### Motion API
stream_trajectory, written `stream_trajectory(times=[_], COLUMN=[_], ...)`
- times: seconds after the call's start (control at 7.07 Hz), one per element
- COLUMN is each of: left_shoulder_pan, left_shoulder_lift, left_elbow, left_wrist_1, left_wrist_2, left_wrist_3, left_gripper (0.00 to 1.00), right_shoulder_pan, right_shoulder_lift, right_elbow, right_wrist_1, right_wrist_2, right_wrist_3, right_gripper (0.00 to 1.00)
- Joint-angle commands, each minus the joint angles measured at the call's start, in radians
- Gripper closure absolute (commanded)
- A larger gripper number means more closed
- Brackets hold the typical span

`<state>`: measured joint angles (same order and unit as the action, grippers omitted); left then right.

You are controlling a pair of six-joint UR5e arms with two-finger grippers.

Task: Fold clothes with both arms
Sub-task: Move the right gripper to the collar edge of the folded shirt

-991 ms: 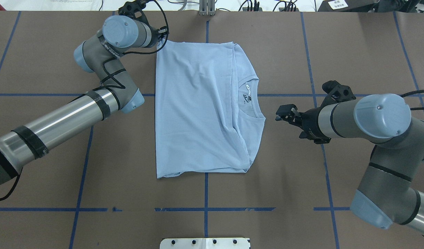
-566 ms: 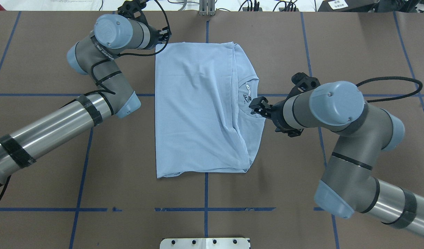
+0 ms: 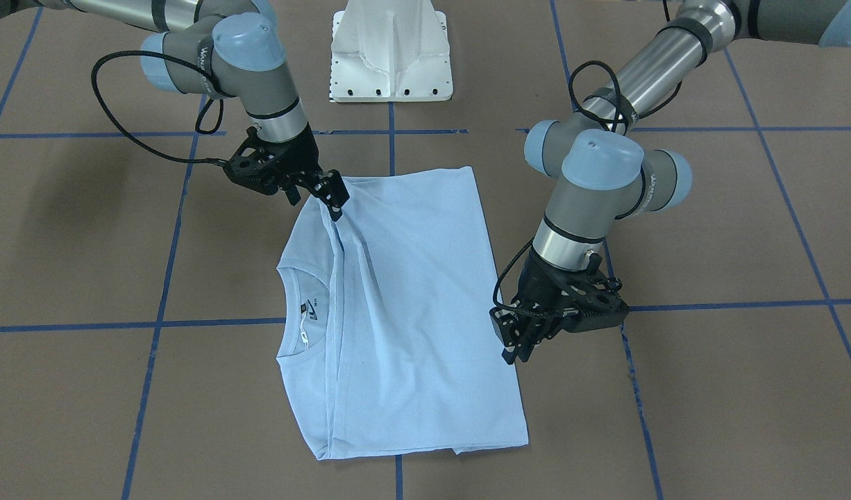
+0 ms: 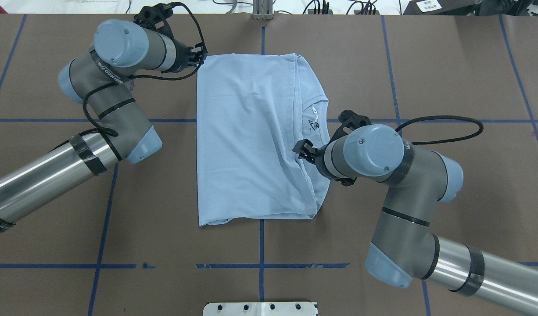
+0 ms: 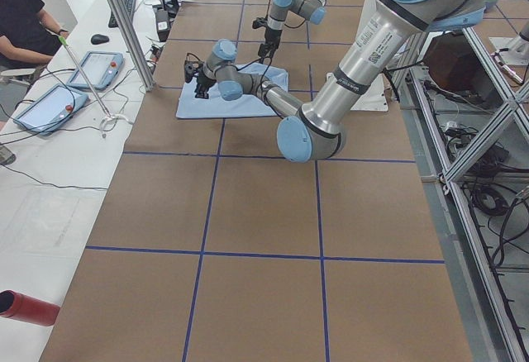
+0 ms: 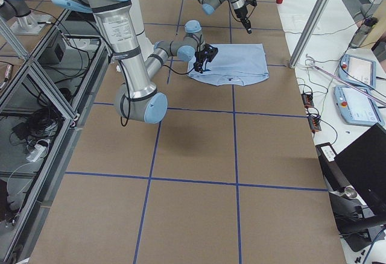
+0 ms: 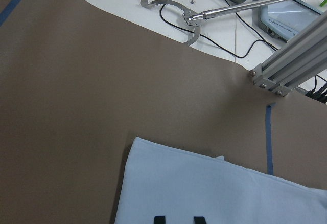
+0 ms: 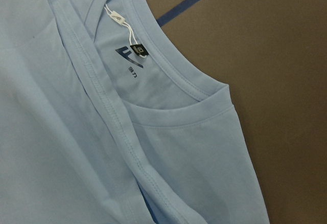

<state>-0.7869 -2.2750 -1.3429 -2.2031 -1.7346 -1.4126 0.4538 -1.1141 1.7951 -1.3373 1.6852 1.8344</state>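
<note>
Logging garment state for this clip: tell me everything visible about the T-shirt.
The T-shirt is light blue, thin-looking cloth, flat on the brown table, sides folded in to a rough rectangle. Round ribbed collar, dark label inside. The right gripper is over the fold by the collar, the left gripper at an opposite-edge corner; contact unclear.

You had the left arm (image 4: 106, 109) stretched far forward, wrist bent, the left gripper (image 3: 516, 353) pointing down with its jaws apart. The right arm (image 4: 400, 206) was folded at the elbow, the right gripper (image 3: 336, 201) tilted downward, jaws likewise apart.
</note>
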Motion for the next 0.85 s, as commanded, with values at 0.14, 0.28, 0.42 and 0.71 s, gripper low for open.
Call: stream_trajectory(times=[0.14,0.28,0.42,0.71], left_shoulder_pan=[0.017,0.017,0.017,0.018], left_shoulder_lift=[0.015,0.015,0.022,0.023], left_elbow=[-0.047,-0.045,-0.045,-0.045], left_wrist_1=[0.046,0.046,0.046,0.046], left_wrist_2=[-0.006,-0.006,-0.006,-0.008], left_wrist_3=[-0.003,-0.003,-0.003,-0.003], left_gripper=[0.68,0.68,0.68,0.68], right_shoulder_pan=[-0.049,-0.058,-0.06,-0.066], right_shoulder_lift=[-0.01,-0.012,-0.013,-0.021], right_elbow=[-0.02,-0.022,-0.022,-0.029], right_wrist_1=[-0.006,-0.008,-0.008,-0.008], right_wrist_2=[-0.009,-0.009,-0.009,-0.007], right_wrist_3=[0.002,0.002,0.002,0.002], right_gripper=[0.01,0.05,0.11,0.13])
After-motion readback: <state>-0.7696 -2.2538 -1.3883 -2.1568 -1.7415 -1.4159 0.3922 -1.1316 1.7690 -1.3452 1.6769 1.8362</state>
